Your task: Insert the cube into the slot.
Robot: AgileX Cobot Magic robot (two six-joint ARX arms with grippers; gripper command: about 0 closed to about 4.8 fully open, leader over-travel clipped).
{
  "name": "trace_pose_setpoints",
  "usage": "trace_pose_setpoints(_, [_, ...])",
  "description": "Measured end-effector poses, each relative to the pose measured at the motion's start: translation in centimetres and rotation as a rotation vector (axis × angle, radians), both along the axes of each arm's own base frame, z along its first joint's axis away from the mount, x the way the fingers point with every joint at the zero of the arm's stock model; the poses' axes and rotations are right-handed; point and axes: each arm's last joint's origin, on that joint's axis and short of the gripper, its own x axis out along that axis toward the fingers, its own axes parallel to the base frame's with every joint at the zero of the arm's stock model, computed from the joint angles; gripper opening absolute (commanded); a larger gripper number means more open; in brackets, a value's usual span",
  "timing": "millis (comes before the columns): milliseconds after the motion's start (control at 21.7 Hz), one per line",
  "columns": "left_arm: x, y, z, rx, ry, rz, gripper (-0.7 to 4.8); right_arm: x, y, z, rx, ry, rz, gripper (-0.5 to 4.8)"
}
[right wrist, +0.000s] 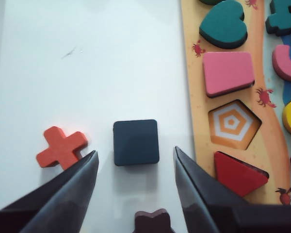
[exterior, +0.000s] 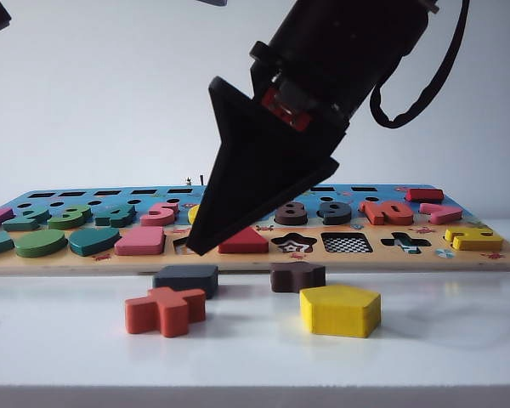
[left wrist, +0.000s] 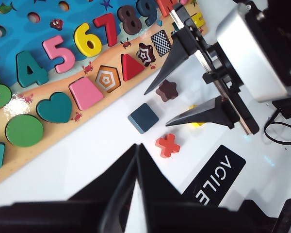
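We see the right pincer (right wrist: 136,194) spread wide and empty above the navy cube (right wrist: 136,142), which lies flat on the white counter (right wrist: 87,73) just off the puzzle board's (exterior: 255,262) front edge. The left pincer (left wrist: 136,194) hangs shut and idle, well back. The risk, we judge: a finger could land on the orange cross (right wrist: 62,147) or brown star (right wrist: 153,219) crowding the cube, skewing it short of the checkered slot (exterior: 347,243).

White table (exterior: 459,357) carries the puzzle board (exterior: 493,260) at the back. In front, loose on the tabletop: navy cube (exterior: 186,279), brown star (exterior: 297,275), orange cross (exterior: 165,309), yellow pentagon (exterior: 341,309).
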Motion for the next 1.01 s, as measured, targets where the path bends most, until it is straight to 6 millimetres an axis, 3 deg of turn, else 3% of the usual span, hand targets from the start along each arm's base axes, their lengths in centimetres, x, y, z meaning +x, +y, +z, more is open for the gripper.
trace_pose_setpoints(1014, [0.0,0.0,0.0,0.001,0.002,0.001,0.20,0.5,0.9,-1.3,0.010,0.027,0.021,2.83])
